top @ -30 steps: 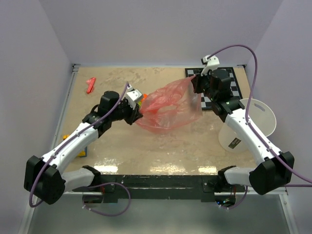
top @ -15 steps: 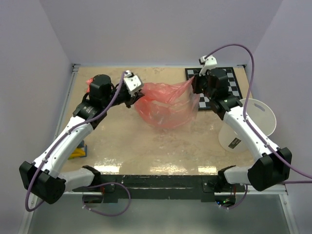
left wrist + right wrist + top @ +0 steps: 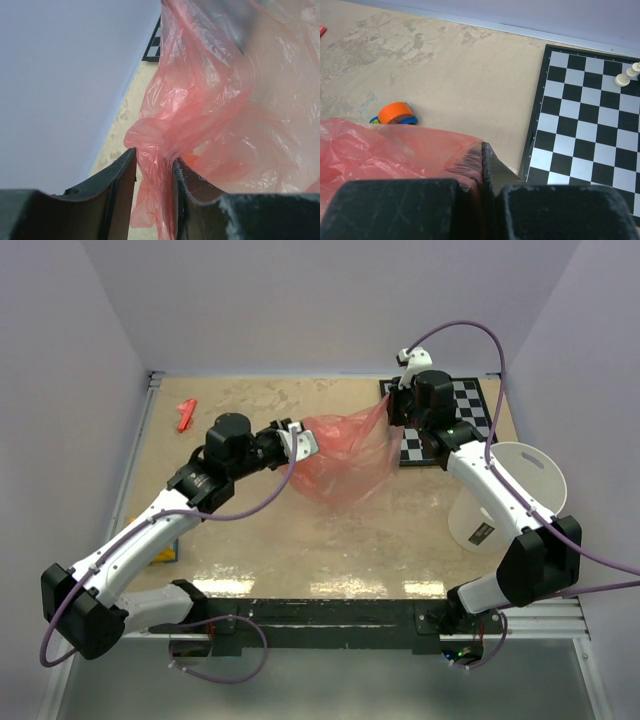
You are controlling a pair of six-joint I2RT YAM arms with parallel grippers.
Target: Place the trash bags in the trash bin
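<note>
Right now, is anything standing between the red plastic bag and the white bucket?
Only the right arm's own white forearm crosses between the translucent red-pink plastic bag and the white round plastic bucket; nothing else visible does.

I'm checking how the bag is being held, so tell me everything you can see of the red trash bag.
The trash bag is thin, crinkly, translucent red-pink film, rumpled and partly ballooned. It is stretched between the two arms over the table, left of the checkerboard and apart from the white bin. The right hand is shut on its far corner. A bunched fold runs between the fingers of the left hand, though whether they pinch it is unclear.
</note>
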